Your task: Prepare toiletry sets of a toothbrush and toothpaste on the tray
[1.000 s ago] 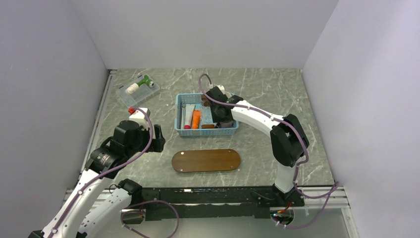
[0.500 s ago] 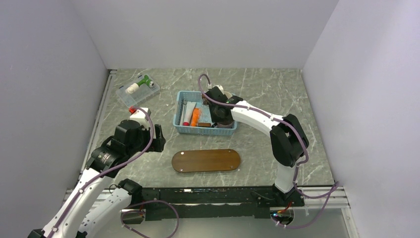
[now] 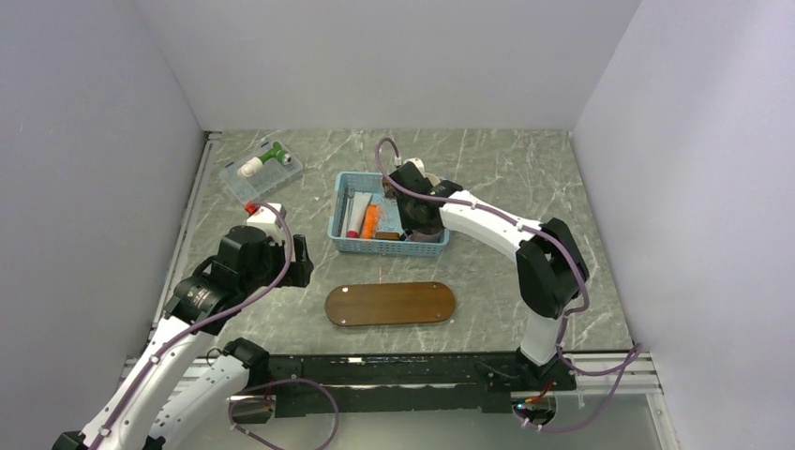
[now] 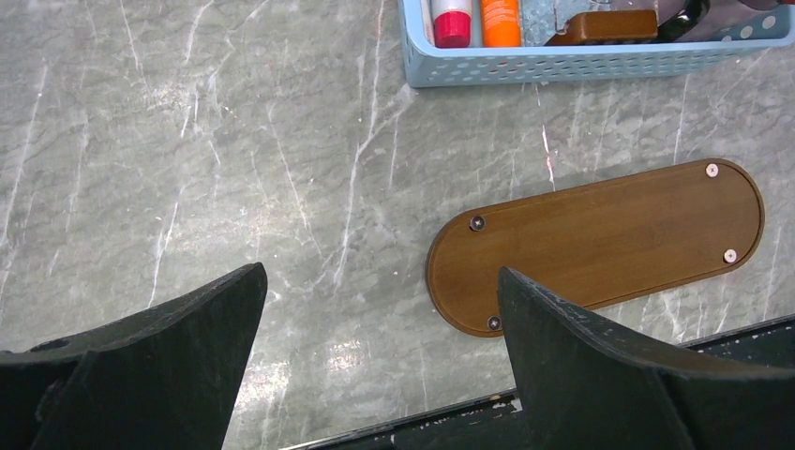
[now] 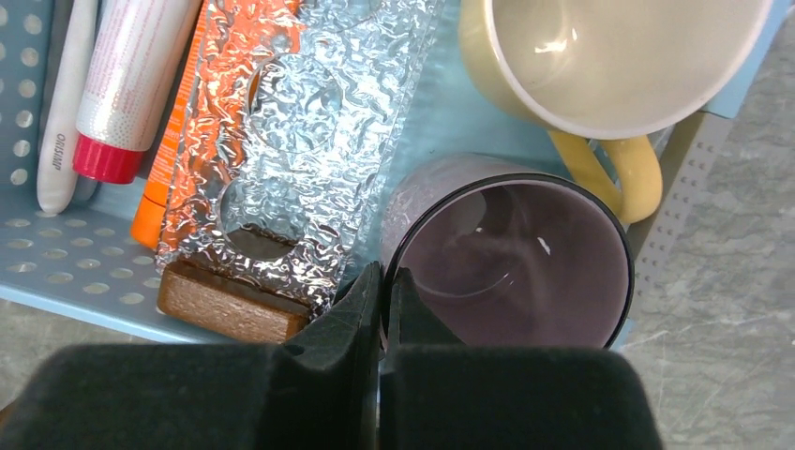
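Right pincer (image 5: 380, 281) clamped on purple cup (image 5: 525, 262) rim inside blue basket (image 4: 581, 64), left pincer (image 4: 380, 277) wide open above desk (image 4: 187, 141), toothbrush (image 5: 58, 103) and toothpaste (image 4: 500, 11) in basket, tray (image 4: 600, 244) on desk beside it

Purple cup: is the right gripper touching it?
Touching. The right wrist view shows the right gripper pinched shut on the rim of the purple cup, one finger inside the cup and one outside.

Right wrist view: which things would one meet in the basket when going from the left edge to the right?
toothbrush → white tube with a red cap → orange toothpaste tube → foil blister pack → purple cup. The yellow mug overlaps the cup, so it is left out.
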